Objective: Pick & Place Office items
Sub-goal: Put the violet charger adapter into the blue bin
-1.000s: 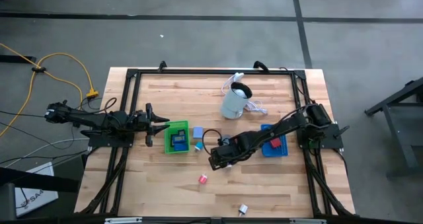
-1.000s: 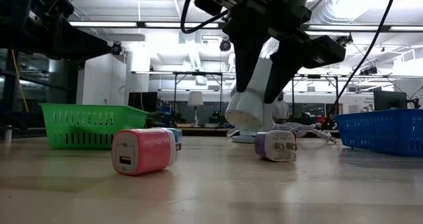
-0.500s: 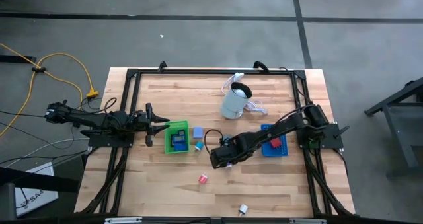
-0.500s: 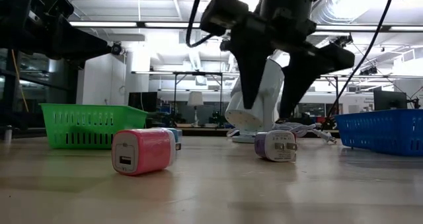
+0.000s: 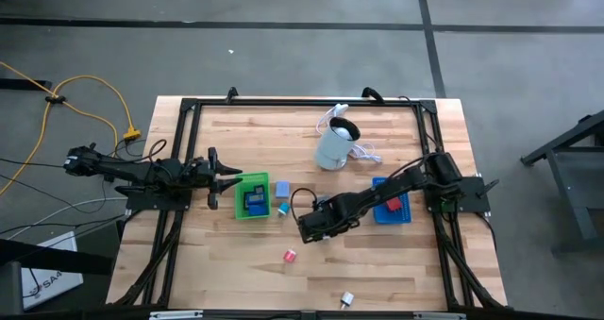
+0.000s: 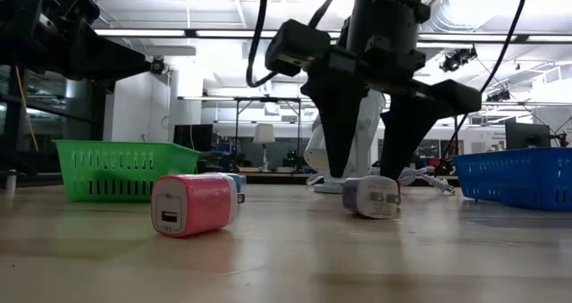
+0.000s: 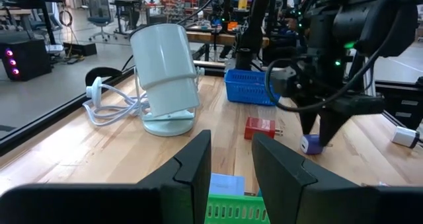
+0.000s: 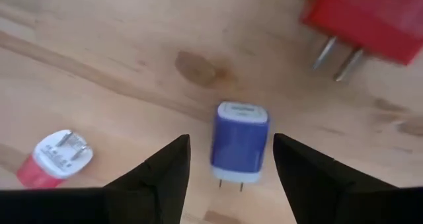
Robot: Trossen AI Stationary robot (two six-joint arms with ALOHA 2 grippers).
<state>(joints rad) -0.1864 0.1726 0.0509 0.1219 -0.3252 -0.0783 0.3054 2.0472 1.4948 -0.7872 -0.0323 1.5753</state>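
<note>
A small purple plug-in charger [image 8: 239, 141] lies on its side on the wood near the table's middle, prongs toward the camera in the low view [image 6: 372, 197]. My right gripper [image 6: 369, 171] points down over it, open, one finger on either side of the charger with bare wood showing in both gaps. A pink charger [image 6: 192, 205] lies nearer the front edge, and a red one [image 8: 367, 16] lies close by. At the table's left, my left gripper [image 5: 226, 178] waits level beside the green tray [image 5: 251, 199], with a narrow gap between its fingers [image 7: 195, 164].
A blue tray [image 5: 392, 209] stands just right of my right arm. A pale cylindrical appliance [image 5: 335, 145] with a white cord stands toward the far edge. A light blue block [image 5: 281, 189] and a teal piece [image 5: 282, 208] lie beside the green tray. A white piece [image 5: 347, 299] lies near the front edge.
My right gripper has opened wider and come down toward the purple charger, so that its fingers now straddle it. The charger has not moved.
</note>
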